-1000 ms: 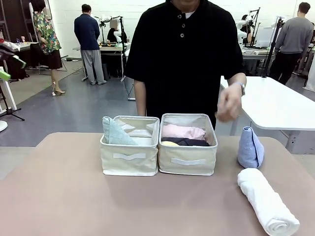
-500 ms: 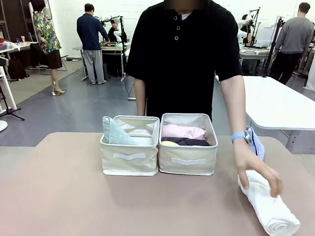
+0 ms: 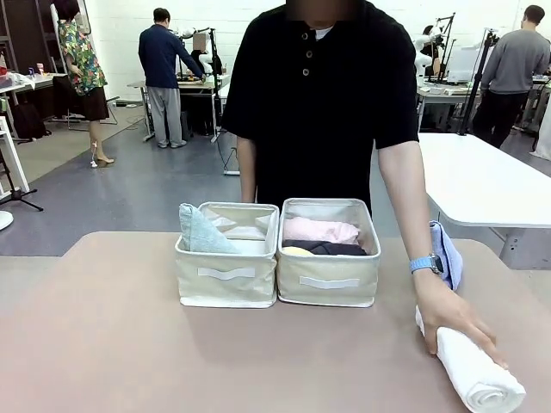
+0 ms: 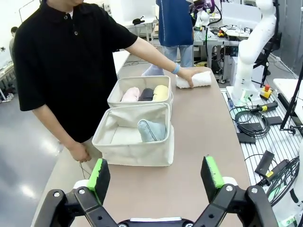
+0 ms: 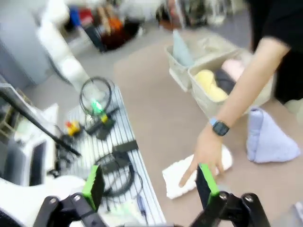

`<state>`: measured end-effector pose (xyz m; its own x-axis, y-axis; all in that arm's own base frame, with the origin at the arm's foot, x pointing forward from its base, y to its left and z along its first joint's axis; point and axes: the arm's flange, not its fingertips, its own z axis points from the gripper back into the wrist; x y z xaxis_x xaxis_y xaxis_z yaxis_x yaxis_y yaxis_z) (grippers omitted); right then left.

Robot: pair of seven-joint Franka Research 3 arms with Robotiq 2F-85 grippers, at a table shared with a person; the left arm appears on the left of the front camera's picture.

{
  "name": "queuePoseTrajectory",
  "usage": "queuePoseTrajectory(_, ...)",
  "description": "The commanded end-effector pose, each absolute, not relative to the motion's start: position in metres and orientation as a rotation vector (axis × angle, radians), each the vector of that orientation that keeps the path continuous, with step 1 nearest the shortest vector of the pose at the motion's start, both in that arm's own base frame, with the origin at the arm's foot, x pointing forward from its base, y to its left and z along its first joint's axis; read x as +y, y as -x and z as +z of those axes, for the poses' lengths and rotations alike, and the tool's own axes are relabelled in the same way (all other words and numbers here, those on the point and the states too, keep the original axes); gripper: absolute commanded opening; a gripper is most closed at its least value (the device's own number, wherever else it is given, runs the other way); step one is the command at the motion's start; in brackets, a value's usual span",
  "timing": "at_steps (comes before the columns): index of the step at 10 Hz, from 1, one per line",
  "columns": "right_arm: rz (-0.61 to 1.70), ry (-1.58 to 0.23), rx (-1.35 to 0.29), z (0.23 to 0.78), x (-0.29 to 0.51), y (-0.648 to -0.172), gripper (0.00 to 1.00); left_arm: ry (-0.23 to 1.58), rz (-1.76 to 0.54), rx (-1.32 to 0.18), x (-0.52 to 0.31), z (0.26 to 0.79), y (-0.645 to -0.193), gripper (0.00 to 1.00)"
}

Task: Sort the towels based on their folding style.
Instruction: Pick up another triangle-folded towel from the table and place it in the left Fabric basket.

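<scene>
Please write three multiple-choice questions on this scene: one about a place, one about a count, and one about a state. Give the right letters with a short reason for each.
1. Where is the pale green cone-shaped terry towel?
A. on a chair
B. on the floor
C. in the beige fabric bin on the robot's left

2. How many rolled towels lie in the beige fabric bin on the robot's right?
A. one
B. three
C. five

3. What is the state of the white rolled terry towel?
A. a person's hand rests on it
B. it is spread out flat
C. it stands upright on its end

Answers:
1 C, since its tip rises above that bin's left corner.
2 B, since a pink roll, a dark grey roll and a yellow roll lie inside.
3 A, since the fingers cover its far end while it lies on its side.
</scene>
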<state>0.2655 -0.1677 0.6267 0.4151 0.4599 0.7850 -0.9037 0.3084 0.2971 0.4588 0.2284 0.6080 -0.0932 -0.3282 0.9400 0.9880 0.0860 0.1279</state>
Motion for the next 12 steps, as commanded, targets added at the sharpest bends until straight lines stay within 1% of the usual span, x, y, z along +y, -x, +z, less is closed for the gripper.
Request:
queuePoseTrajectory(1, 1.09, -0.57, -0.433, 0.639, -0.095, -0.266, 1.0, 0.846, -1.347, -1.105, 0.227, 0.609, -0.456, 1.0)
queuePoseTrajectory(2, 1.097, -0.518, -0.356, 0.635, -0.071, -0.279, 1.0, 0.846, -1.347, -1.105, 0.227, 0.609, -0.456, 1.0)
queuePoseTrajectory(3, 1.106, -0.483, -0.314, 0.621, -0.043, -0.292, 1.0, 0.846, -1.347, -1.105, 0.227, 0.609, -0.456, 1.0)
queuePoseTrajectory(4, 1.122, -0.476, -0.308, 0.608, -0.025, -0.3, 1.0, 0.846, -1.347, -1.105, 0.227, 0.609, -0.456, 1.0)
queuePoseTrajectory(5, 1.154, -0.421, -0.266, 0.576, -0.003, -0.311, 1.0, 0.846, -1.347, -1.105, 0.227, 0.609, -0.456, 1.0)
queuePoseTrajectory(6, 1.154, -0.41, -0.253, 0.56, 0.002, -0.316, 1.0, 0.846, -1.347, -1.105, 0.227, 0.609, -0.456, 1.0)
queuePoseTrajectory(7, 1.164, -0.445, -0.29, 0.569, -0.012, -0.302, 1.0, 0.846, -1.347, -1.105, 0.227, 0.609, -0.456, 1.0)
queuePoseTrajectory(8, 1.176, -0.466, -0.364, 0.61, -0.07, -0.258, 1.0, 0.846, -1.347, -1.105, 0.227, 0.609, -0.456, 1.0)
queuePoseTrajectory(9, 1.112, -0.464, -0.473, 0.632, -0.117, -0.228, 1.0, 0.846, -1.347, -1.105, 0.227, 0.609, -0.456, 1.0)
queuePoseTrajectory(10, 1.055, -0.481, -0.558, 0.641, -0.151, -0.203, 1.0, 0.846, -1.347, -1.105, 0.227, 0.609, -0.456, 1.0)
queuePoseTrajectory(11, 1.041, -0.481, -0.58, 0.64, -0.162, -0.189, 1.0, 0.846, -1.347, -1.105, 0.227, 0.609, -0.456, 1.0)
queuePoseTrajectory(12, 1.043, -0.481, -0.574, 0.638, -0.163, -0.186, 1.0, 0.846, -1.347, -1.105, 0.227, 0.609, -0.456, 1.0)
